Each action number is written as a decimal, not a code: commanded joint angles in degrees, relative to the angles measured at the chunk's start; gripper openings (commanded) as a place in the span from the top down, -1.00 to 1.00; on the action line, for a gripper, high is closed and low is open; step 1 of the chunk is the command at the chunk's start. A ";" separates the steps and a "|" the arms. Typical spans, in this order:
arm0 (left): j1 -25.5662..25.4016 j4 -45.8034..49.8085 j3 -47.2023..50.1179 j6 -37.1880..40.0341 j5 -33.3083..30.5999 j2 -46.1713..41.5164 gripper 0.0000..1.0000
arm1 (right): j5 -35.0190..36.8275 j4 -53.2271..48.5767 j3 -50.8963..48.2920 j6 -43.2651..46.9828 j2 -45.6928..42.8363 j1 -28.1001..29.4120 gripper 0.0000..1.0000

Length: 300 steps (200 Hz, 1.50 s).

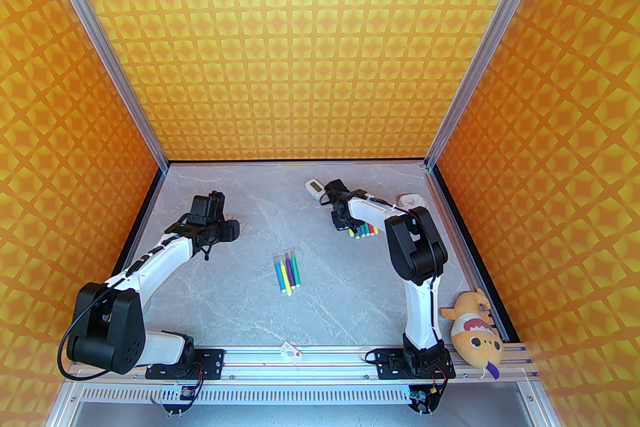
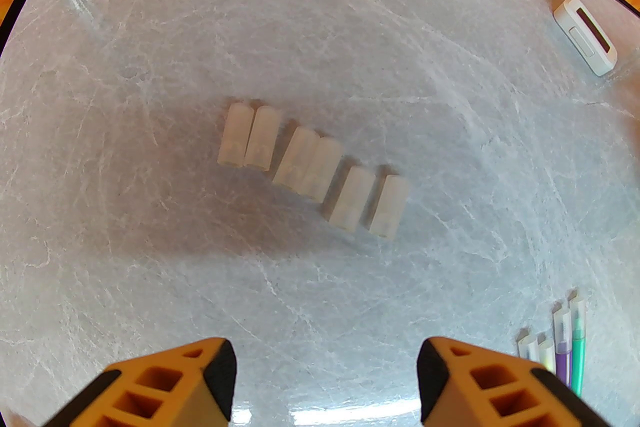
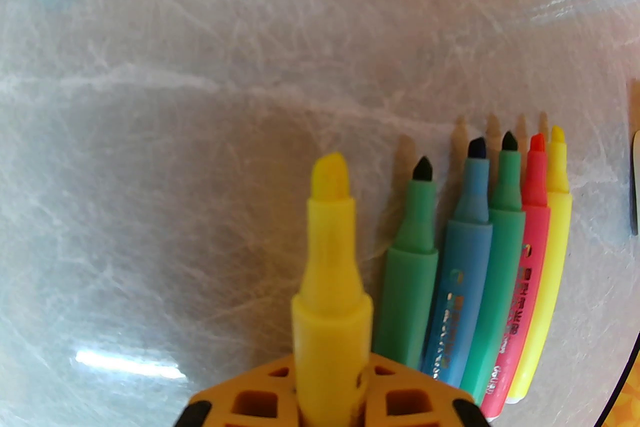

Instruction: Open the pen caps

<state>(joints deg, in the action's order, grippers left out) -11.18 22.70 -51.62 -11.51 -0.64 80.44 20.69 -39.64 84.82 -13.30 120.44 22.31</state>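
Pen caps point(image 2: 302, 157) on grey marble tabletop point(image 2: 350, 14), orange patterned walls point(image 1: 320, 39)

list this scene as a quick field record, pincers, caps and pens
left pincer: open, empty, loose caps just ahead
right pincer: shut on a yellow pen, tip bare
loose caps: six, lying in a row on the table
uncapped pens: five side by side beside the held one
capped pens: four at mid table
other items: white device at far side, plush toy at near right corner
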 commanded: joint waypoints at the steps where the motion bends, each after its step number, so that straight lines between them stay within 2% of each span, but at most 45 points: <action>1: 0.46 -0.72 0.46 0.63 1.53 -0.88 -0.28 | 0.93 -1.34 1.14 -1.39 1.22 -0.32 0.64; 61: 0.41 -0.47 0.14 0.70 2.03 -0.92 -0.29 | 0.75 -1.67 1.15 -1.47 1.55 -0.33 0.56; 222: 0.46 -0.03 -0.15 1.05 2.54 -1.00 -0.29 | 0.89 -2.38 0.87 -1.46 0.40 -0.33 0.50; 226: 0.46 0.02 -0.15 1.08 2.61 -1.02 -0.29 | 0.85 -2.37 0.75 -1.46 0.31 -0.29 0.44; 255: 0.41 -0.07 -0.24 0.96 2.84 -0.99 -0.29 | -0.28 -1.81 -0.13 -1.29 -0.99 -0.33 0.35; 300: 0.48 -0.45 -0.25 0.79 3.13 -0.74 -0.29 | -3.53 -0.58 -2.55 -0.98 -5.69 -0.25 0.33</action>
<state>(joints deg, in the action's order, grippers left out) -11.18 22.41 -51.62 -11.46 1.30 80.40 20.27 -40.07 84.09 -14.33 119.35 22.04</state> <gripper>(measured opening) 0.647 0.333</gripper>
